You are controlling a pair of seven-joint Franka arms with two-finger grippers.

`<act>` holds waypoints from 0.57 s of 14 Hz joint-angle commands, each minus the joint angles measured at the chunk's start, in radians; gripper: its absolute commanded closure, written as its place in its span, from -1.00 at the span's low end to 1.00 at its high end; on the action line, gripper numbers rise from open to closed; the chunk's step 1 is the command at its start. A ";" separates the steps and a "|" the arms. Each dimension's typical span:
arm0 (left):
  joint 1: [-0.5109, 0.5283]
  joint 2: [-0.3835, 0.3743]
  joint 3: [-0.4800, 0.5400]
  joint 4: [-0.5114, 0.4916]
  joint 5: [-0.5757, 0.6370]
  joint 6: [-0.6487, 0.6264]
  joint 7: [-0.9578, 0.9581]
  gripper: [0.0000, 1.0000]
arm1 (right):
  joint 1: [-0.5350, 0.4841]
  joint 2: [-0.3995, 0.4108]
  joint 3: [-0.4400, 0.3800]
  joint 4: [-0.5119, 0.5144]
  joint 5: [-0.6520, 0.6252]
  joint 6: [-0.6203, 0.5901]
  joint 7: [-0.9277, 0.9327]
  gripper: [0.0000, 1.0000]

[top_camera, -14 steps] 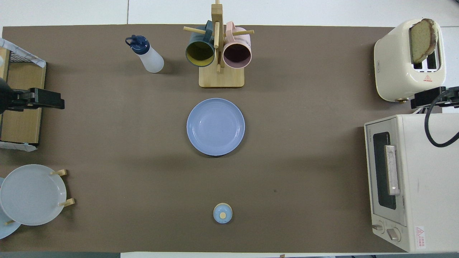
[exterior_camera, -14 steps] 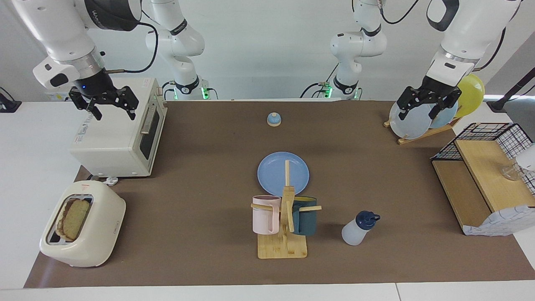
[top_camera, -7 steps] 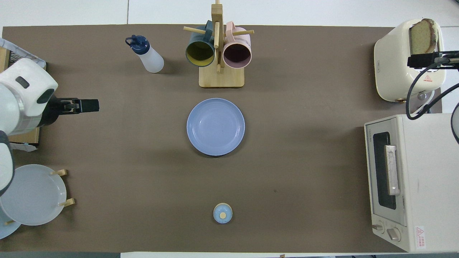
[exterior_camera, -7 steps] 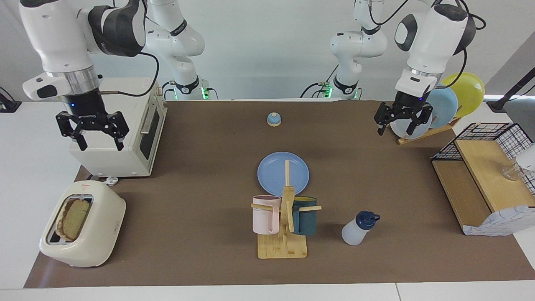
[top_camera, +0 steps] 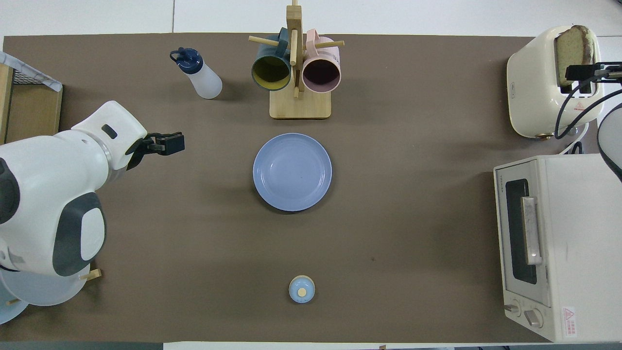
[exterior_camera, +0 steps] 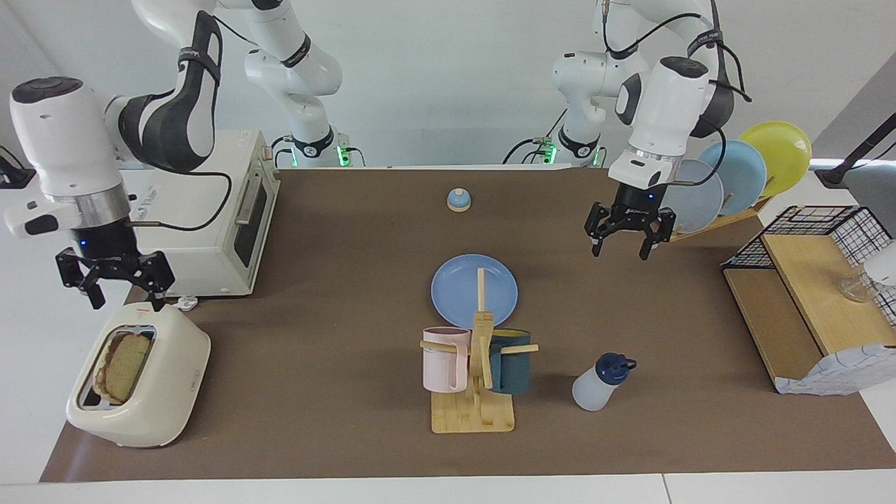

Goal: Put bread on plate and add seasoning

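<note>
The bread (exterior_camera: 124,364) (top_camera: 572,51) stands upright in a slot of the cream toaster (exterior_camera: 150,406) at the right arm's end of the table. My right gripper (exterior_camera: 120,301) (top_camera: 585,73) hangs open just above the toaster's end nearer the robots, touching nothing. The blue plate (exterior_camera: 455,290) (top_camera: 292,172) lies bare at mid-table. The seasoning (exterior_camera: 595,385) (top_camera: 201,78), a white bottle with a navy cap, stands farther out than the plate. My left gripper (exterior_camera: 619,252) (top_camera: 167,144) is open and holds nothing, in the air over bare mat between the plate and the plate rack.
A white oven (exterior_camera: 189,238) stands beside the toaster, nearer the robots. A wooden mug tree (exterior_camera: 476,413) with two mugs stands just past the plate. A small bell (exterior_camera: 458,200) sits near the robots. A plate rack (exterior_camera: 742,175) and wire-basket shelf (exterior_camera: 805,294) fill the left arm's end.
The right gripper came down from over the oven to just above the toaster. The left gripper swung away from the plate rack toward the table's middle and dropped lower. Both stayed open.
</note>
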 commanded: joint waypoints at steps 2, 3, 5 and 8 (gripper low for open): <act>-0.052 0.111 0.016 -0.038 0.008 0.253 -0.072 -1.00 | -0.036 0.042 0.010 0.010 -0.034 0.082 -0.037 -0.98; -0.052 0.135 0.016 -0.038 0.009 0.285 -0.072 -1.00 | -0.029 0.052 0.010 0.019 -0.034 0.090 -0.036 -0.93; -0.055 0.186 0.016 -0.048 0.008 0.375 -0.073 -1.00 | -0.017 0.086 0.011 0.062 -0.035 0.102 -0.036 -0.84; -0.062 0.234 0.020 -0.061 0.005 0.460 -0.073 -1.00 | -0.018 0.126 0.016 0.077 -0.040 0.140 -0.037 -0.71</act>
